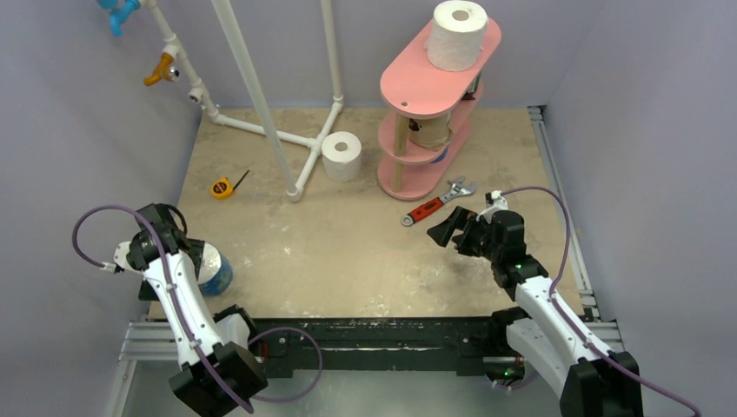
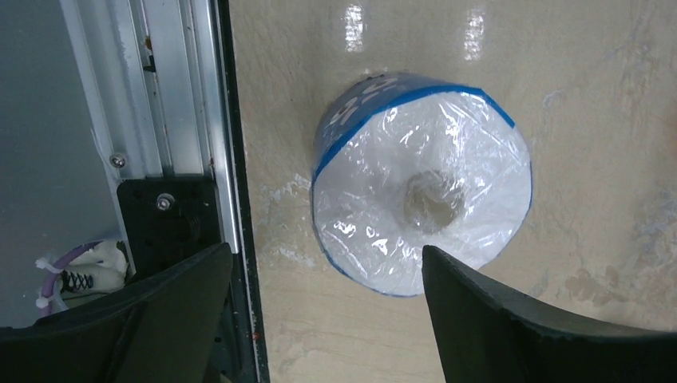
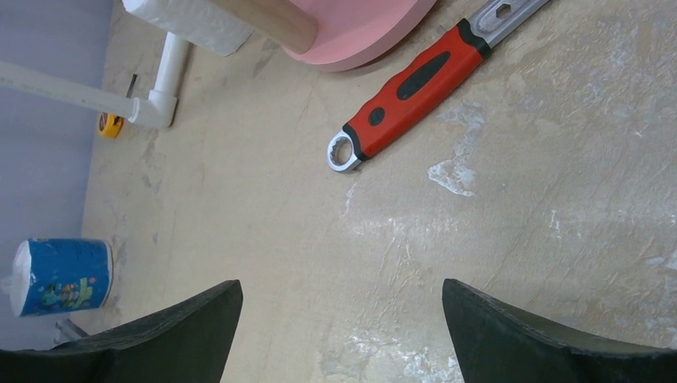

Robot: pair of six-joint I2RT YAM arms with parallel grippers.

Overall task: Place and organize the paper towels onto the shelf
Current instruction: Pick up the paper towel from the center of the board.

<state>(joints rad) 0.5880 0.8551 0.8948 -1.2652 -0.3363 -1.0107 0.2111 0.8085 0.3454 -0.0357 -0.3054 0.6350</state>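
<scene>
Three paper towel rolls are in sight, and both claws stand open with nothing held. The left gripper (image 2: 326, 254) has its jaws spread wide above the blue-wrapped roll (image 2: 423, 191), which stands on end on the table just ahead of and beneath the fingertips. Its film-covered top and hollow core face up at the wrist camera. One fingertip overlaps the roll's near edge in that view, and whether it touches cannot be told. Just to that claw's left runs the aluminium rail (image 2: 180, 120) at the table's edge. The right gripper (image 3: 342, 286) is also spread wide over bare tabletop, well apart from every roll. Ahead of it and slightly to the right lies the red-handled wrench (image 3: 415, 88), flat on the table, with its ring end nearest the claw. Just beyond the wrench is the foot of the pink shelf (image 1: 417, 87). A white roll (image 1: 457, 35) stands upright on the shelf's top board, and a tan roll (image 1: 428, 130) sits on the middle board between the posts. Another white roll (image 1: 342, 156) stands on the table ahead and to the left of the right claw, touching the white pipe frame (image 1: 261, 104) and beside the shelf. Further left, far ahead of the left claw, lies the yellow tape measure (image 1: 222, 188).
</scene>
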